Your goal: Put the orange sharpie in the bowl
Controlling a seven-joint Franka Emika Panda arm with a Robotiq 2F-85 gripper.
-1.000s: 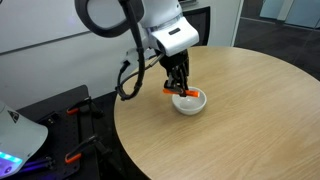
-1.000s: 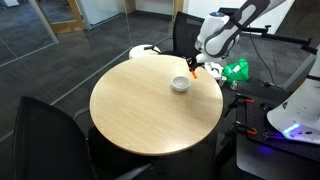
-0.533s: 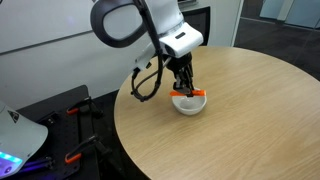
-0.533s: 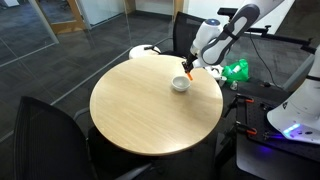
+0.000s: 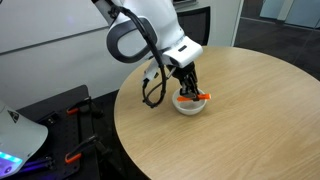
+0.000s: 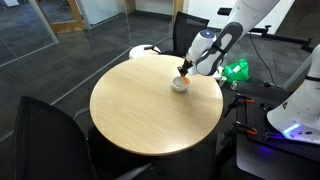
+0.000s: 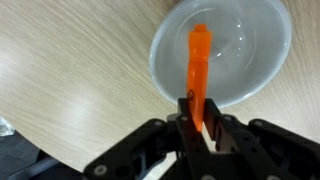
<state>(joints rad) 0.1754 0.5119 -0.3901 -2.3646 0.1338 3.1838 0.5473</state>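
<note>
The orange sharpie (image 7: pixel 197 70) is held in my gripper (image 7: pixel 197 118), which is shut around its middle. The pen points out over the white bowl (image 7: pixel 250 50) on the round wooden table. In an exterior view the gripper (image 5: pixel 187 92) hangs right over the bowl (image 5: pixel 188 106), with the sharpie (image 5: pixel 197 98) sticking out sideways above its rim. In an exterior view the bowl (image 6: pixel 179 85) sits near the table's far edge under the gripper (image 6: pixel 184 72).
The round wooden table (image 5: pixel 250 120) has its edge close beside the bowl. Black chairs (image 6: pixel 40 130) stand around it. A green item (image 6: pixel 237 70) and equipment lie beyond the table. A dark mounting bench with orange clamps (image 5: pixel 70 110) is below.
The arm has swung lower and leaned over the bowl. The sharpie has come down closer to the bowl's rim, still held.
</note>
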